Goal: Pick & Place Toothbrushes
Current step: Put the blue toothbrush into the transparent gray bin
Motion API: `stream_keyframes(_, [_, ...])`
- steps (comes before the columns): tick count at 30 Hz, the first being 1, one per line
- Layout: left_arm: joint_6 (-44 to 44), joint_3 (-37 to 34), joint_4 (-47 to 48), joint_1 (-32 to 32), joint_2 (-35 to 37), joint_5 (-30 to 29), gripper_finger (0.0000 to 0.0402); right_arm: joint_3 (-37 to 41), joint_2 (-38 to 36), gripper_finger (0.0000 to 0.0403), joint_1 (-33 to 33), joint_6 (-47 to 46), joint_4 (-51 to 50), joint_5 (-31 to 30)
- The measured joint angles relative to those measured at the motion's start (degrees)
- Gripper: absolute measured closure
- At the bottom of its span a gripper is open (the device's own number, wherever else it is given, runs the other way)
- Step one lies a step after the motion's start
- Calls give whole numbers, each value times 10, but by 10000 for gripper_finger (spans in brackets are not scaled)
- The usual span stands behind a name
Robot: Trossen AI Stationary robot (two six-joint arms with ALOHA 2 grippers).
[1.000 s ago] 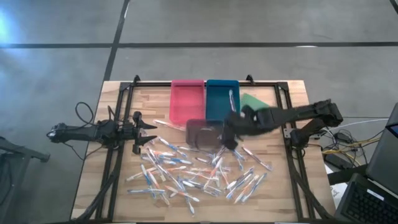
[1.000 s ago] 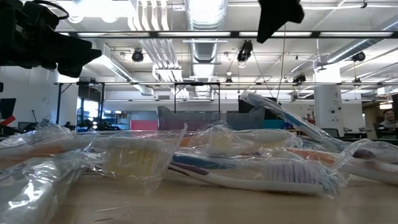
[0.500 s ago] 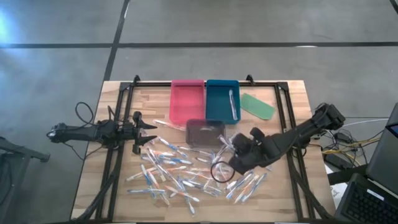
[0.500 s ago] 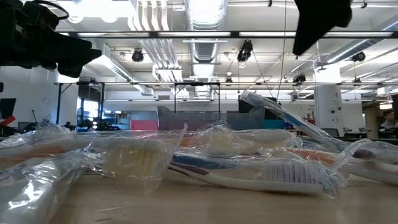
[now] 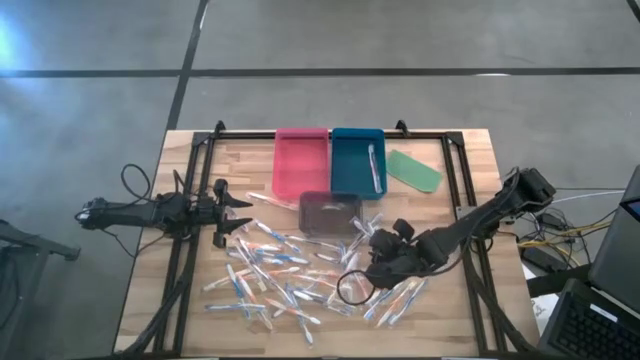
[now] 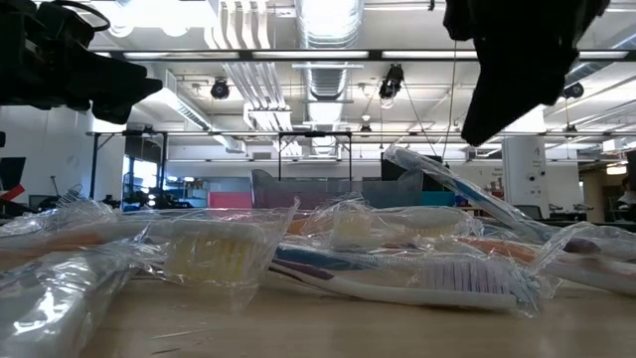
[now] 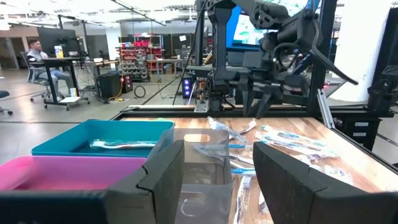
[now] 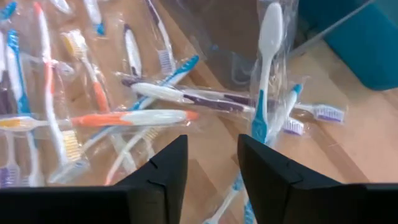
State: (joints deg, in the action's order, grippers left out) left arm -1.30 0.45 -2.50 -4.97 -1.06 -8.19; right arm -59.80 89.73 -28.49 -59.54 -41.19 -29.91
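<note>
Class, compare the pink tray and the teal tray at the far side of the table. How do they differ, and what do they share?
Colour: the pink tray is pinkish red, while the teal tray is blue-green. Contents: the pink tray looks empty, while the teal tray holds one toothbrush along its right side. Position: the pink tray lies to the left, the teal tray to the right. Both are similar rectangular trays set side by side.

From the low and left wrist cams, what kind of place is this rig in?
Likely a robotics lab or open workshop: exposed ceiling ducts and strip lights overhead, equipment racks across a bare floor, and a person at a desk in the background.
</note>
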Motion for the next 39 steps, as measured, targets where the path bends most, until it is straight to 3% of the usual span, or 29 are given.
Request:
stream_keyframes(12, [0,0,0,0,0,0,204,85,0,210,16,-3,77,-33])
stream_keyframes(20, [0,0,0,0,0,0,204,136,0,206,33,0,138,-33])
stream_keyframes(27, [0,0,0,0,0,0,204,160,0,248,42,-6,147,-33])
stream_keyframes(37, [0,0,0,0,0,0,204,161,-1,381,49,-19,147,-35])
stream_keyframes(39, [0,0,0,0,0,0,204,161,-1,383,49,-20,146,-35])
